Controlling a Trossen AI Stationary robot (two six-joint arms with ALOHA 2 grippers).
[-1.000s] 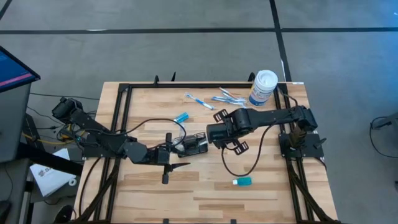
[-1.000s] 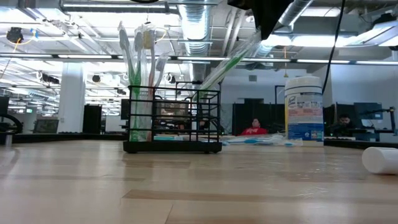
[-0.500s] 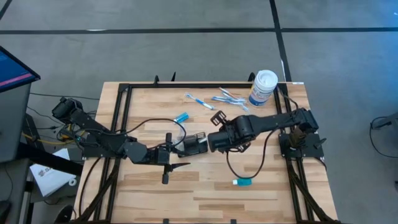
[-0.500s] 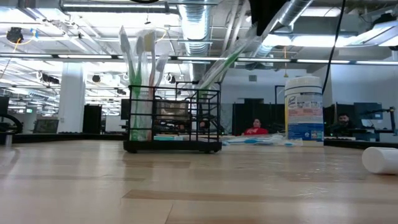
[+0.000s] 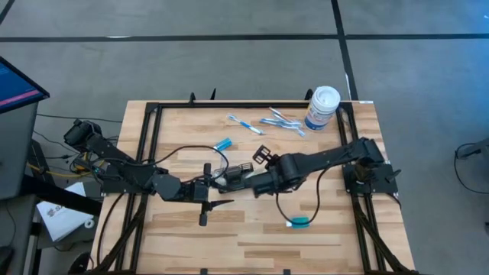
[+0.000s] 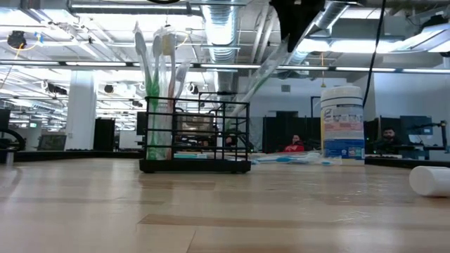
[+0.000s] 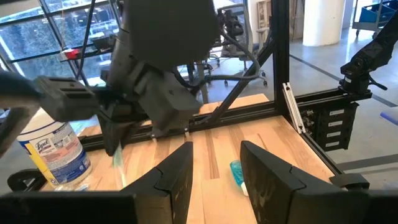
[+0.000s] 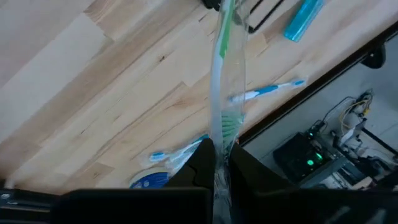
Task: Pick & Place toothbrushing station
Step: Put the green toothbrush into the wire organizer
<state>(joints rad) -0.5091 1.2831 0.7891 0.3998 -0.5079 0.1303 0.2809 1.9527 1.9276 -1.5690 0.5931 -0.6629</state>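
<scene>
Right gripper, clamped on a green toothbrush, has advanced over the toothbrushing station at table centre; station judged light, rigid: grasp its wire rim

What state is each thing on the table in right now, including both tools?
Toothbrushing station: upright on the table, toothbrushes standing in it.
Green toothbrush: wrapped, slanted, clamped in the right tool.
Right tool: shut on the green toothbrush, above the station.
Left tool: open, empty, beside the station.
White canister: upright, lid on.
</scene>
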